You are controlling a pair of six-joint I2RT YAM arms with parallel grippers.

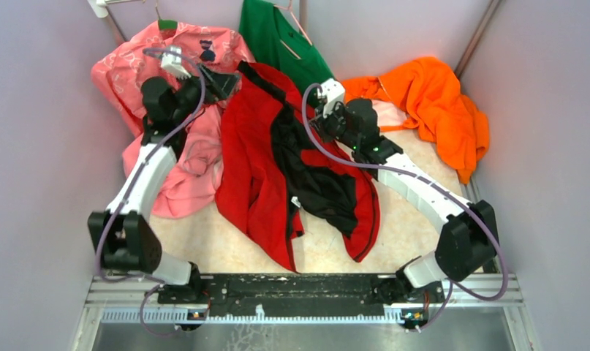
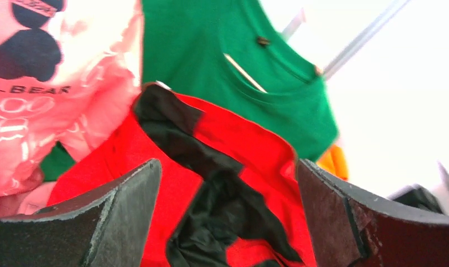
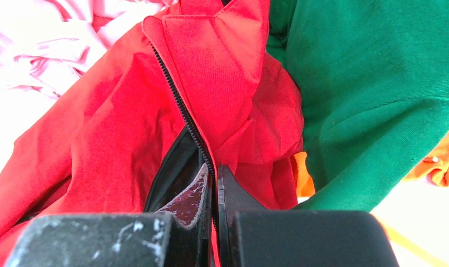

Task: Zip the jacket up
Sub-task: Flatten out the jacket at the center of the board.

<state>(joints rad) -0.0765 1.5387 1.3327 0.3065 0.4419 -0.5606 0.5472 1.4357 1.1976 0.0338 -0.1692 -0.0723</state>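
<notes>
The jacket (image 1: 251, 175) is lying unzipped at the middle of the desk (image 1: 409, 227), with its dark lining (image 1: 317, 179) showing and its collar pointing toward the far wall. It is resting between a pink printed shirt (image 1: 127, 69) on the left and an orange garment (image 1: 438, 102) on the right. A green garment (image 1: 277, 36) is hanging behind the collar. The left jaws are standing spread wide at the collar end, clamping nothing. The right jaws are pressing together on the jacket's front edge, with the zipper teeth (image 3: 174, 89) running down into the gap between the fingers (image 3: 191, 194). The right arm (image 1: 416, 183) is reaching in from the right side.
</notes>
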